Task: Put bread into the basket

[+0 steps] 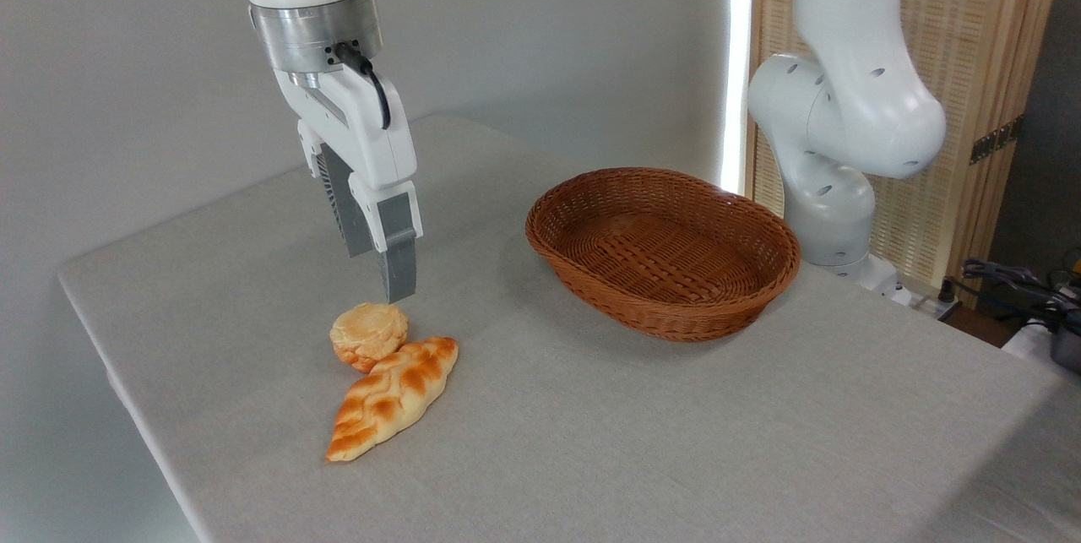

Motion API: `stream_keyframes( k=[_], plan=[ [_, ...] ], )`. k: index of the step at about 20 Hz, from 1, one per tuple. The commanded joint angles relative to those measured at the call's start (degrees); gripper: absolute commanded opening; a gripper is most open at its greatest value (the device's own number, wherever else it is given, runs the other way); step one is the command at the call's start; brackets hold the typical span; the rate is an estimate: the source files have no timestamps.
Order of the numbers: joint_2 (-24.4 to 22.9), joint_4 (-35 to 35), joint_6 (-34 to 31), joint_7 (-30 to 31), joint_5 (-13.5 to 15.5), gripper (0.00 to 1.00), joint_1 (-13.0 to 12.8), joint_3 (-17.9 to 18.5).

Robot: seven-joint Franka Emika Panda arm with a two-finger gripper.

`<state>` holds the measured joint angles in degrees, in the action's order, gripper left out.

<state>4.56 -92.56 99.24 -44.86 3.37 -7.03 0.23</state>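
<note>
The bread is a small round pale-golden bun lying on the grey tablecloth at the left front. My gripper hangs well above and slightly behind it, pointing down, open, with nothing between its grey fingers. It does not touch the bun. The basket, an oval reddish-brown wicker one, sits empty to the right, toward the back of the table.
A longer braided loaf with orange-brown stripes lies against the bun's front right side. The arm's white base stands behind the basket at the right. The table's left edge runs close to the breads.
</note>
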Motion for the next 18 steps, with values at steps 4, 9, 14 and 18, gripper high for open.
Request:
stream_keyframes(
  k=[4,9,14,18],
  plan=[
    [-0.25,-0.34,1.3,-0.85,0.41,1.0,-0.35,-0.32],
    [-0.42,-0.16,1.13,-1.02,0.41,1.0,-0.35,0.12],
    [-0.51,0.1,1.13,-0.75,0.5,1.0,-0.09,0.39],
    [-0.6,0.19,0.95,-0.32,0.5,1.0,-0.09,0.47]
  ],
)
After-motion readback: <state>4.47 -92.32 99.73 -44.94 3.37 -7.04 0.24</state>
